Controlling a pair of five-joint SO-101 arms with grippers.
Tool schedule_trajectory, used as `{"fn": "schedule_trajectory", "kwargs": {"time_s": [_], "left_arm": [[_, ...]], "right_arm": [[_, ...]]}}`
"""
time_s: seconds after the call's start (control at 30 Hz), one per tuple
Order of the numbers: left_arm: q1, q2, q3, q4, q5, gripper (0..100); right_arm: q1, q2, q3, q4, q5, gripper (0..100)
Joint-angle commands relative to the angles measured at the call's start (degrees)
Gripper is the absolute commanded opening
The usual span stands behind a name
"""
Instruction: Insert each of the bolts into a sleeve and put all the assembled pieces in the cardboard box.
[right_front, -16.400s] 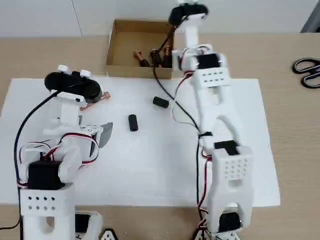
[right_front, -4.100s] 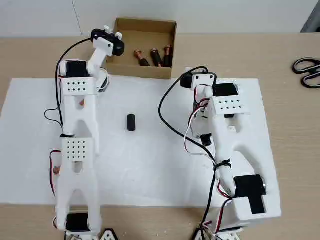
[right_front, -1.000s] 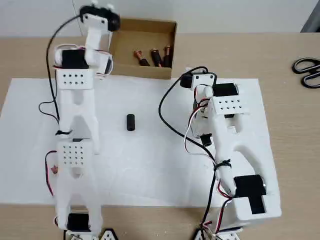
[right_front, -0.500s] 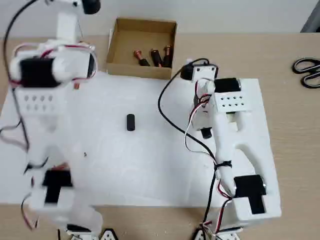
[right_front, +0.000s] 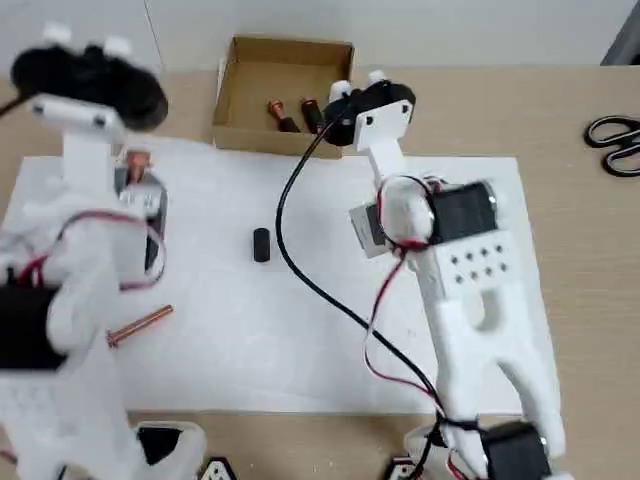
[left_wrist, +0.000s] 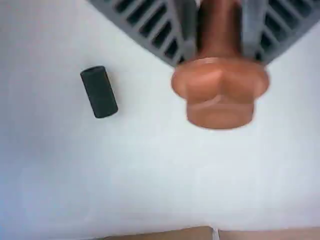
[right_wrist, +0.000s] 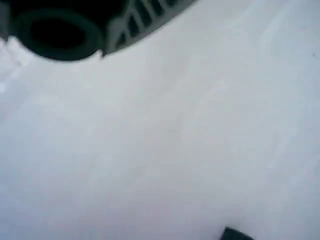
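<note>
Tabletop scene: two white robot arms work above a white sheet (right_front: 300, 370) spread on a wooden desk (right_front: 580, 250). The left gripper (left_wrist: 220, 42) is clenched on the shank of a copper bolt (left_wrist: 220, 95), whose hexagonal head juts past the jaw tips. The right gripper (right_wrist: 65, 35) appears to grasp a black held sleeve (right_wrist: 57, 54), its open bore facing the wrist camera. A loose sleeve (right_front: 261, 245) lies near the middle of the sheet. The cardboard box (right_front: 275, 143) sits at the desk's far edge, touching the sheet, with assembled pieces (right_front: 285, 115) inside. The joining step seems to be in hand. Next, the grippers would need to meet, with the bolt's shank lined up squarely with the bore before pushing. The shank's free end is hidden.
</note>
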Motion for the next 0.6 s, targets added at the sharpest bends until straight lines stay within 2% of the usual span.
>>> {"fn": "schedule_trajectory", "kwargs": {"time_s": [0.0, 0.4, 0.57], "left_arm": [[0.18, -7.56, 8.48, -6.24, 0.35, 1], [0.53, -29.19, 50.42, -43.87, 0.53, 1], [0.53, -37.36, 62.11, -51.08, 2.55, 1]], "right_arm": [[-0.22, -6.02, -0.18, -3.21, 0.18, 0.5], [-0.48, -18.24, 25.14, -24.92, 0.18, 0.5], [-0.66, -22.37, 33.41, -31.34, -0.26, 0.5]]}}
